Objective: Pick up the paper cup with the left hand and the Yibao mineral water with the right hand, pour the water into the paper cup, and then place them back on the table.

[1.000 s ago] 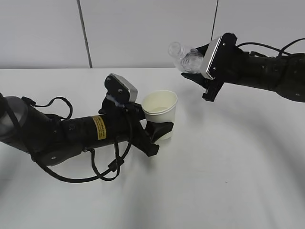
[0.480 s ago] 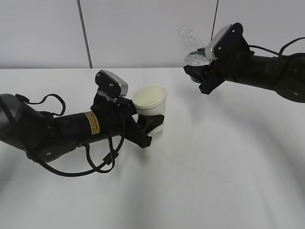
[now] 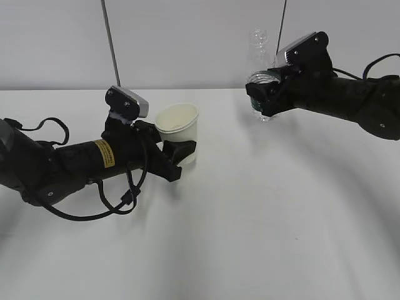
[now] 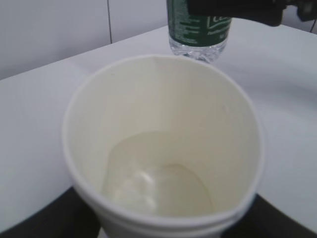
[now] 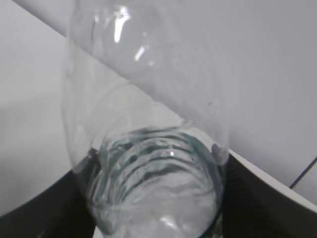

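Observation:
The white paper cup is held by my left gripper, whose black jaws are shut around its lower wall. The cup is slightly tilted at table level; whether it touches the table I cannot tell. In the left wrist view the cup holds a little water at the bottom. My right gripper is shut on the Yibao mineral water bottle, nearly upright above the table's back right, its open neck up. The bottle fills the right wrist view; its green label shows beyond the cup in the left wrist view.
A pale wall with a dark vertical seam stands behind the table. Black cables loop below the left arm onto the tabletop.
The right gripper turned the bottle from tilted toward the cup to nearly upright. The left arm drew the cup leftward, away from the bottle.

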### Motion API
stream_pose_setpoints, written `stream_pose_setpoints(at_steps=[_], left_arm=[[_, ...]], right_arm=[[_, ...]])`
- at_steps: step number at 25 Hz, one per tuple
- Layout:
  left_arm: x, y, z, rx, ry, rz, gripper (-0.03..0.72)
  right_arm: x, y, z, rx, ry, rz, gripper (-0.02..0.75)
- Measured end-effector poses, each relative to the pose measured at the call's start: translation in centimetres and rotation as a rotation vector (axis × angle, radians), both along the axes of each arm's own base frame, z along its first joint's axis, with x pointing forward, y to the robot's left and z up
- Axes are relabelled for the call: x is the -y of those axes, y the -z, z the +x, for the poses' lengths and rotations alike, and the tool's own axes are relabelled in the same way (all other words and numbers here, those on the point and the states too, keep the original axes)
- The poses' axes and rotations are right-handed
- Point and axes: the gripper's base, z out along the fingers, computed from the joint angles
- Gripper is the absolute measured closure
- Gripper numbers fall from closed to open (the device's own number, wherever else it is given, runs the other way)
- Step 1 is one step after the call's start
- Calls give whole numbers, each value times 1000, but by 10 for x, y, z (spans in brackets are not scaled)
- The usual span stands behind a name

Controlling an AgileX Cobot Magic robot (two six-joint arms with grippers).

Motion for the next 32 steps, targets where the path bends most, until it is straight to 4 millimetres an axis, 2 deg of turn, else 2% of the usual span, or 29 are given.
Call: stream_pose_setpoints(at_steps=[10,17,27,28,32], left_arm=[[-23,0,12,0,-69,-1,286],[-44,0,21,0,-128,-2,286],[-80,-1,34,5,-235,-8,287],[-84,-1,35,7,-244,-6,287],[-97,-1,38,9,-281,-5,287]], right_arm=[[12,2,3,-99,93,194,266],[16,33,6,-172,118,239,266],[22,44,8,-151,114,301,266],[22,55,8,-173,117,305,266],[22,59,8,-175,115,295,266]])
